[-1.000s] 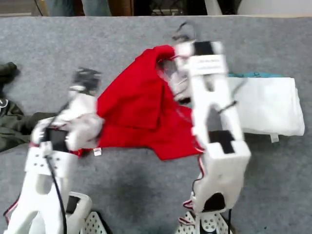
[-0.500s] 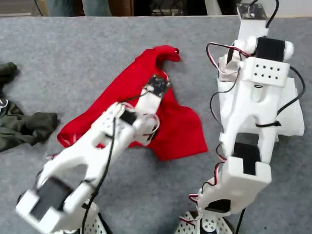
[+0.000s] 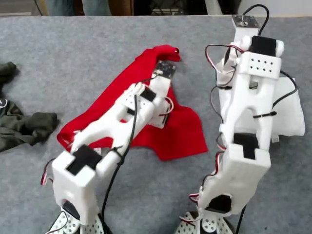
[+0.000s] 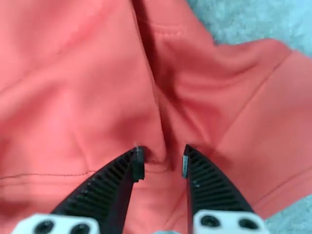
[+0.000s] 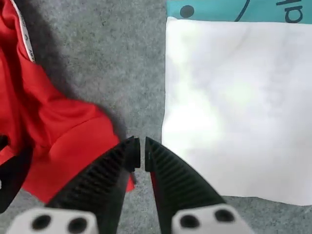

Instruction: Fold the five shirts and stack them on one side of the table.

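One folded white cotton shirt (image 3: 292, 109) tops a teal one (image 5: 219, 9), while the crumpled red shirt (image 3: 181, 132) under the parted left end effector (image 4: 162, 160) and the dark olive clothes (image 3: 24, 126) await folding; the right end effector (image 5: 141, 148) is clenched, empty.

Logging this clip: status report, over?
Left gripper: jaws open over crumpled red shirt. Right gripper: jaws shut, empty, beside folded white shirt. Nothing in the way.
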